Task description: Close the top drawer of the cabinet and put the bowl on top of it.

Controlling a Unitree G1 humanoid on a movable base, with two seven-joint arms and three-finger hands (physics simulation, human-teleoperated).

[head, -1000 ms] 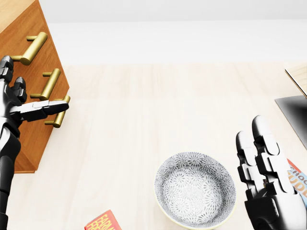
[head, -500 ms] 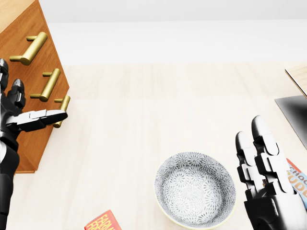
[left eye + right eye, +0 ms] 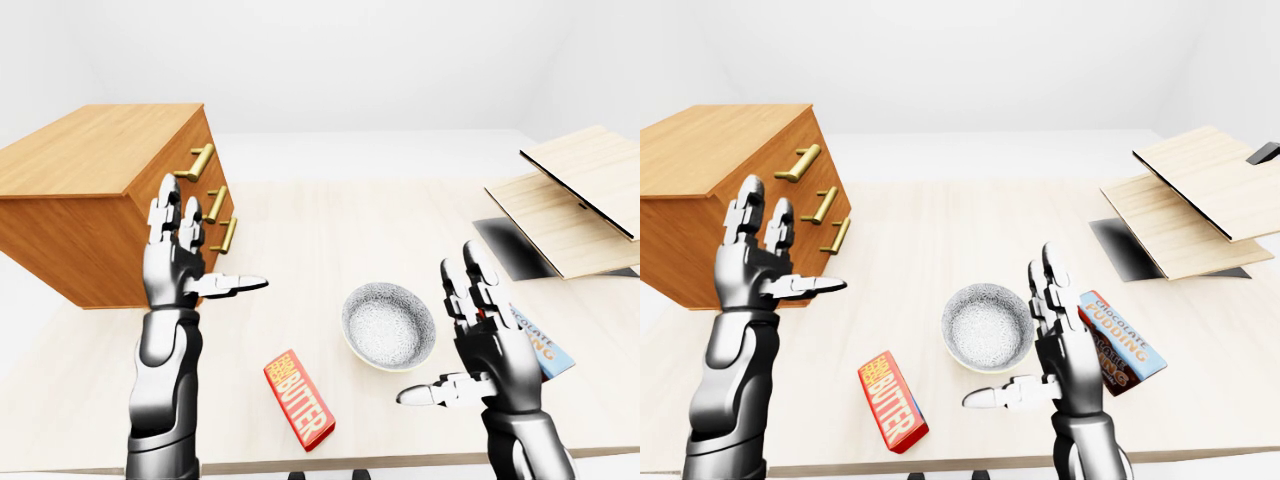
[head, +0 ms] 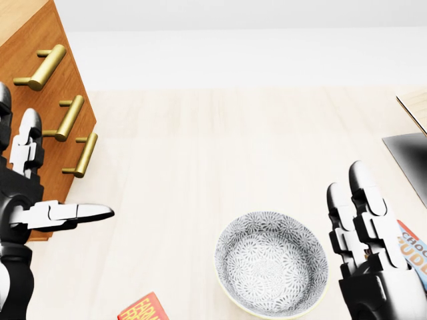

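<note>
The wooden cabinet [image 3: 90, 215] stands at the left of the table, its three gold handles [image 3: 213, 203] facing right and its drawer fronts looking flush. A patterned grey-white bowl [image 3: 388, 325] sits upright on the table near the bottom middle. My left hand [image 3: 205, 245] is open with fingers spread, hovering just left of and below the cabinet's lower handles and touching nothing. To the right of the bowl my right hand [image 3: 455, 335] is also open, palm toward the bowl, thumb below its rim, holding nothing.
A red butter box [image 3: 298, 399] lies left of the bowl near the table's bottom edge. A blue chocolate pudding box [image 3: 1120, 340] lies behind my right hand. Tilted wooden boards [image 3: 575, 200] and a dark panel [image 3: 510, 250] occupy the right side.
My left hand has drawn back from the cabinet's lowest handle, downward in the head view, its thumb now pointing right below the handles. Right hand and bowl have not moved.
</note>
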